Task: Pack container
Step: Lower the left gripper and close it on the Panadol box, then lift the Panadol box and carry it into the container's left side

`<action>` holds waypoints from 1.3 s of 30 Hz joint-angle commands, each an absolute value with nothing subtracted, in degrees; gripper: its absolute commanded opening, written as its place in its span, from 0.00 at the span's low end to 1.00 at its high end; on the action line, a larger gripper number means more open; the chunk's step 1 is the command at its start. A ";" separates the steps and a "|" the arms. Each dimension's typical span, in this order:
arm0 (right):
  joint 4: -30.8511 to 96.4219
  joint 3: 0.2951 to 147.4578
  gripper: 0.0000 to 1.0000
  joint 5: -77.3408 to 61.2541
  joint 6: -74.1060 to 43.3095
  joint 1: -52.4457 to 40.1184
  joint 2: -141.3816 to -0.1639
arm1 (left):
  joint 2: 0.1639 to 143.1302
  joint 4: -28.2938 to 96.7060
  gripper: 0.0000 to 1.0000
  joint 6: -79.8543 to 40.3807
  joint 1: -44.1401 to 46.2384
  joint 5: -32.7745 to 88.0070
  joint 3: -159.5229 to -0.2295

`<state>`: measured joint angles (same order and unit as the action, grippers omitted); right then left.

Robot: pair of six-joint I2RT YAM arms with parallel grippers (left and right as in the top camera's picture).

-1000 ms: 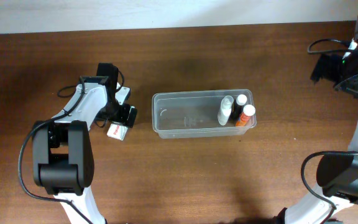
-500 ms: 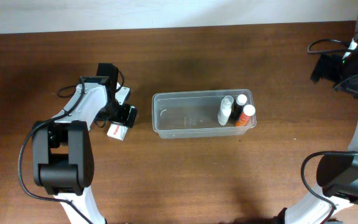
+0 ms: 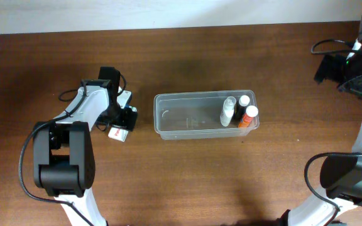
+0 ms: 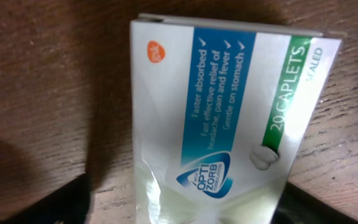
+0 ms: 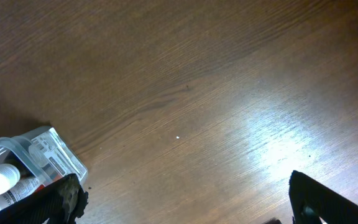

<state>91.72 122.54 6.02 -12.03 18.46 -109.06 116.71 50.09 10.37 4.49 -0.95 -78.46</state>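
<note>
The container (image 3: pixel 197 95), a clear shallow tub, stands at the table's middle. At its right end it holds a white bottle (image 3: pixel 227 112), a dark bottle with a white cap (image 3: pixel 244 100) and an orange bottle (image 3: pixel 249 117). A white, blue and green caplet box (image 3: pixel 116 133) lies flat on the table left of the container. My left gripper (image 3: pixel 124 119) is low over it. In the left wrist view the box (image 4: pixel 222 106) fills the frame, and the open fingers (image 4: pixel 188 211) straddle its near end. My right gripper (image 3: pixel 332 69) is open and empty at the far right.
The right wrist view shows bare wood between the open fingers (image 5: pixel 182 202) and a corner of the container (image 5: pixel 42 149) at lower left. Cables run along both arms. The table's back edge meets a white wall.
My left wrist has shifted slightly over the caplet box. The box, the container and the right arm have not moved.
</note>
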 commanded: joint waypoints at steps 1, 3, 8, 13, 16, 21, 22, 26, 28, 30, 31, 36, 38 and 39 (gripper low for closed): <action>91.68 122.23 0.98 6.70 -12.51 18.44 -109.38 | 117.43 49.69 0.72 9.87 4.51 -1.28 -78.02; 91.68 122.23 0.98 6.72 -12.51 18.44 -109.38 | 117.43 49.69 0.63 9.87 4.51 -1.28 -78.02; 91.68 122.23 0.99 6.72 -12.51 18.44 -109.38 | 117.43 49.69 0.60 9.87 4.51 -1.28 -78.04; 91.68 122.23 0.98 6.72 -12.51 18.44 -109.38 | 117.40 49.84 0.56 9.87 4.51 -0.82 -78.91; 91.68 122.23 0.98 6.72 -12.51 18.44 -109.38 | 117.40 50.59 0.53 9.85 4.51 0.75 -80.42; 91.68 122.23 0.98 6.72 -12.51 18.44 -109.38 | 117.40 53.12 0.50 9.67 4.51 2.42 -83.79; 91.68 122.23 0.98 6.72 -12.51 18.44 -109.38 | 117.40 53.87 0.50 9.67 4.51 2.61 -84.77; 91.68 122.23 0.98 6.72 -12.51 18.44 -109.38 | 117.40 59.27 0.50 9.67 4.51 2.81 -91.13; 91.68 122.23 0.98 6.72 -12.51 18.44 -109.38 | 117.40 62.61 0.50 9.67 4.51 3.29 -95.29; 91.68 122.23 0.98 6.72 -12.51 18.44 -109.38 | 117.40 65.82 0.50 9.67 4.62 4.16 -100.01; 91.68 122.23 0.98 6.72 -12.51 18.44 -109.38 | 117.40 67.40 0.50 9.67 4.75 4.38 -102.48; 91.68 122.23 0.98 6.72 -12.51 18.44 -109.38 | 117.40 74.32 0.50 10.72 7.90 4.75 -113.75; 91.68 122.23 0.98 6.72 -12.51 18.44 -109.38 | 117.40 76.86 0.49 13.65 10.37 4.75 -117.23; 91.68 122.23 0.98 6.72 -12.51 18.44 -109.38 | 117.40 78.02 0.49 15.11 11.75 4.75 -118.67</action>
<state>91.72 122.54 6.04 -12.03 18.46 -109.06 117.01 75.42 10.72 7.49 3.22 -113.86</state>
